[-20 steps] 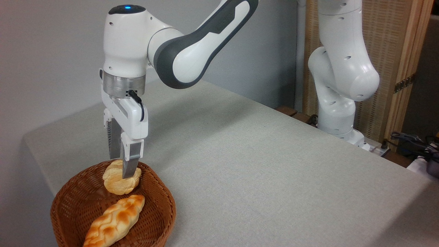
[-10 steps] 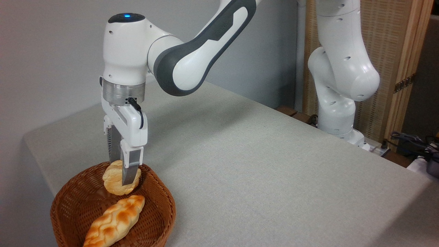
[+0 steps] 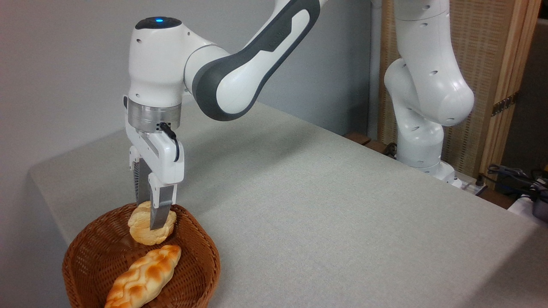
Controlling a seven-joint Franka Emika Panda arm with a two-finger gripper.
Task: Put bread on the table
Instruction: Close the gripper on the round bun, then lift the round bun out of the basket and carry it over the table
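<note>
Camera view: your small pale-golden lumpy bun (image 3: 150, 223) sits at the far side of the brown woven wicker basket (image 3: 195, 265).
Gripper: the two-finger gripper (image 3: 150, 220) is directly above, closing around the bun.
Loaf: the glossy braided orange-brown loaf (image 3: 143, 277) lies just nearer the camera in the basket.
Next: lift, then carry right onto the light grey speckled table (image 3: 342, 214).

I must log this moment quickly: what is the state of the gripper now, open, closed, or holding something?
Gripper: still open, closing on the bread, over the basket.

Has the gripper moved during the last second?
Yes. The gripper went slightly down and left against the basket, around the bun.
</note>
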